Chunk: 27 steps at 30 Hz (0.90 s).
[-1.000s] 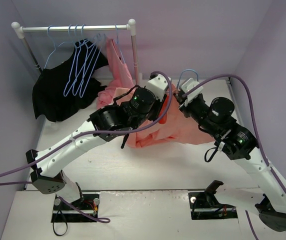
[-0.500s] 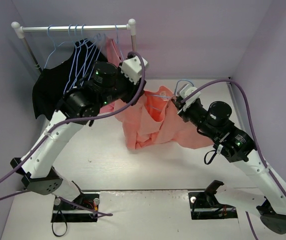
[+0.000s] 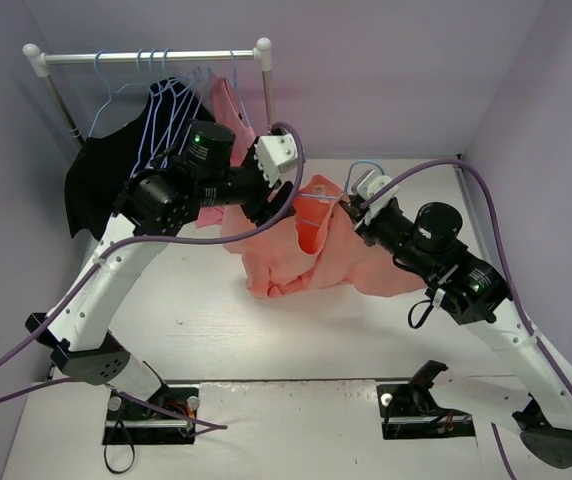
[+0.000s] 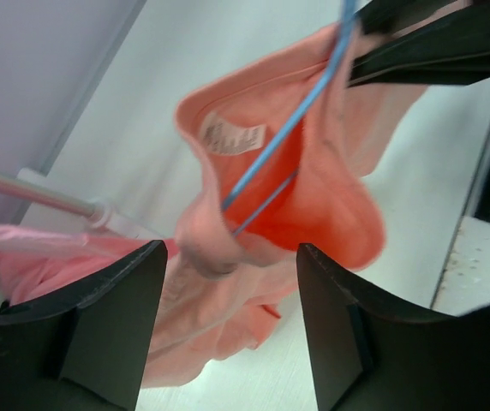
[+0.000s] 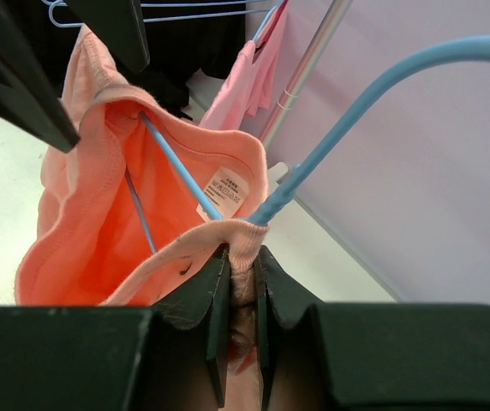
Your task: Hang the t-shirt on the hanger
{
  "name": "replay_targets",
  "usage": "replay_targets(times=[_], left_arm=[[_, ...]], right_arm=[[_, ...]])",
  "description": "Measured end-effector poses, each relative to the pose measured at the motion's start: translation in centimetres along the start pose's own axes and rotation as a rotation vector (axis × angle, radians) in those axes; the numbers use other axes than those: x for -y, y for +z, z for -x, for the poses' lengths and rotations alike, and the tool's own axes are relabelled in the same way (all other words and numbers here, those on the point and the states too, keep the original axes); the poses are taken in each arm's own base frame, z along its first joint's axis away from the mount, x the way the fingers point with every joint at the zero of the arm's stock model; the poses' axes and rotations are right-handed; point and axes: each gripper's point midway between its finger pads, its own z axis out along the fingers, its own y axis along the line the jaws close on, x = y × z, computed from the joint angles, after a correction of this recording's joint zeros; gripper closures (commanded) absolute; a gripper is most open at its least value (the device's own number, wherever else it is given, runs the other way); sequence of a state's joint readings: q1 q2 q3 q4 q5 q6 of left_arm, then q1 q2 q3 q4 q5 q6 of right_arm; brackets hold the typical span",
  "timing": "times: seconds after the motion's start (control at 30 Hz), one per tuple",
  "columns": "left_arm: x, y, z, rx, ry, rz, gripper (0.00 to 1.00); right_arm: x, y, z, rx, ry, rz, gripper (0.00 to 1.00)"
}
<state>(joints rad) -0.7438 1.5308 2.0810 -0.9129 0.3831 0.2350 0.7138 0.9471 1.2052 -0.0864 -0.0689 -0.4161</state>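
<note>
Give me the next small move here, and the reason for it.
Probably lower the open left gripper onto the free neck rim of the t-shirt and close. The right gripper is shut on the opposite rim, where the hanger comes out. Its wire runs inside the neck opening and the cloth hangs bunched, so a second grip could spread the neck over it.

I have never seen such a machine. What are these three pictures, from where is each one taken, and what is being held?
This is a robot with a left arm and a right arm at a white table. The wide picture looks down from above. The other two come from a camera on each wrist. The right gripper is closed on the collar of a pink t-shirt, and a blue hanger passes through that collar. The left gripper is open and holds nothing. Behind stands a rack with a black garment.
</note>
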Motion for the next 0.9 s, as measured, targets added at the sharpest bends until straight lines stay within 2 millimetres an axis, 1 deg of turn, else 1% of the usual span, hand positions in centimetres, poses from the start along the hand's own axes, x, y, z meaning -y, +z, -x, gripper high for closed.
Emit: replay_targets(times=[0.13, 0.2, 0.27, 0.37, 0.47, 0.53, 0.63, 0.83, 0.9], left_arm=[[1.4, -0.6, 1.5, 0.054, -0.001, -0.07, 0.33], [1.6, -0.8, 1.6, 0.061, 0.005, -0.081, 0.32], [1.4, -1.1, 1.6, 0.061, 0.015, -0.07, 0.32], [0.5, -1.8, 1.0, 0.053, 0.038, -0.032, 0.32], [-1.3, -2.7, 0.0, 0.039, 0.043, 0.005, 0.34], [-2.2, -3.0, -0.7, 0.028, 0.046, 0.009, 0.35], [-2.9, -2.4, -1.6, 0.003, 0.06, -0.008, 0.38], [-2.1, 0.0, -3.6, -0.055, 0.075, -0.118, 0.4], [-2.1, 0.6, -4.1, -0.072, 0.074, -0.133, 0.43]], right_arm=[[0.0, 0.1, -0.1, -0.003, 0.0, 0.0, 1.0], [0.1, 0.1, -0.2, -0.005, 0.001, 0.0, 1.0], [0.2, 0.2, -0.3, -0.007, 0.001, 0.0, 1.0], [0.0, 0.2, -0.3, -0.007, 0.001, 0.007, 1.0], [-0.1, 0.3, -0.3, -0.003, 0.001, 0.017, 1.0], [-0.2, 0.3, -0.2, -0.001, 0.001, 0.023, 1.0], [-0.4, 0.3, -0.2, 0.002, 0.001, 0.031, 1.0], [-0.6, 0.3, -0.1, 0.006, 0.003, 0.041, 1.0], [-0.6, 0.3, -0.1, 0.007, 0.006, 0.044, 1.0]])
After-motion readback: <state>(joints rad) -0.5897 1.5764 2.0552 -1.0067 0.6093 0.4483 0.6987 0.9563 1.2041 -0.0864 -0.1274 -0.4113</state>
